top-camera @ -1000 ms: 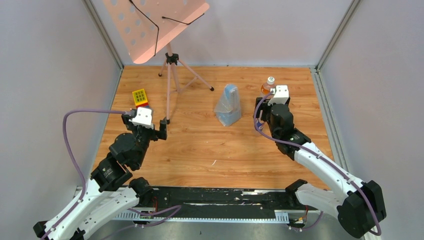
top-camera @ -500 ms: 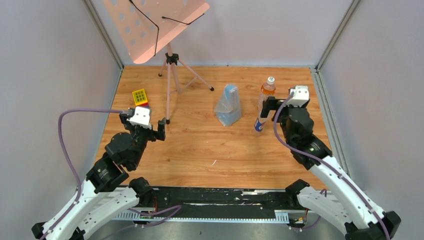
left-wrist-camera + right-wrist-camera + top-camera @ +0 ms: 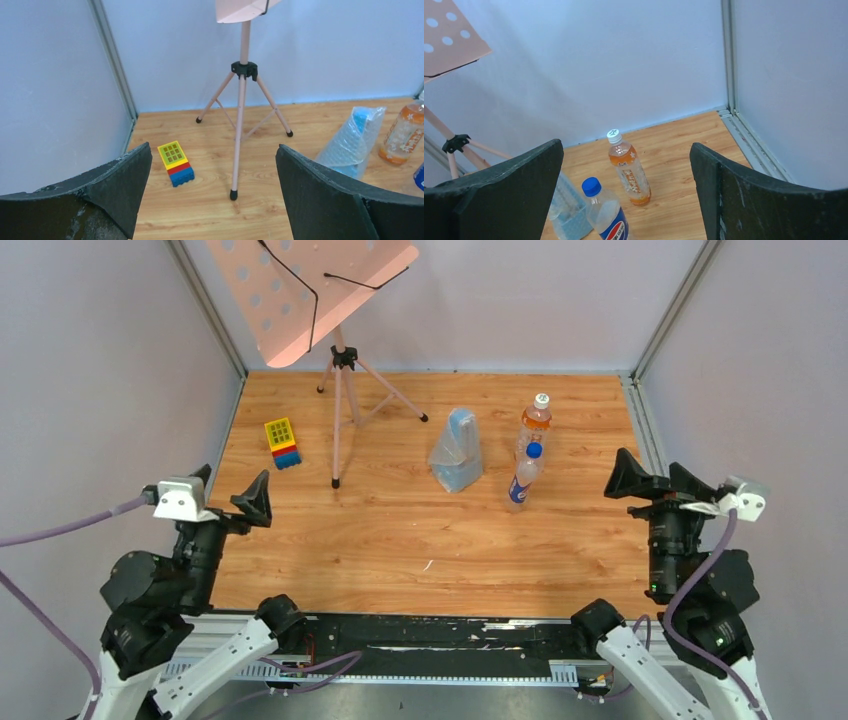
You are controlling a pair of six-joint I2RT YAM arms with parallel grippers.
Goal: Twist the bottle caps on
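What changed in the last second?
Right end effector left the Pepsi bottle and pulled back near-right, open. Left end effector, open, pulled back too. Pepsi bottle and orange bottle stand capped, unmoved; so do bag, blocks, stand.

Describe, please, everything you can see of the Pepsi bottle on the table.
The Pepsi bottle is small, of clear plastic, with a blue label bearing the red, white and blue logo low on its body. Its blue cap sits on the neck. It stands upright on the wooden table, close beside the orange bottle; whether they touch is unclear.
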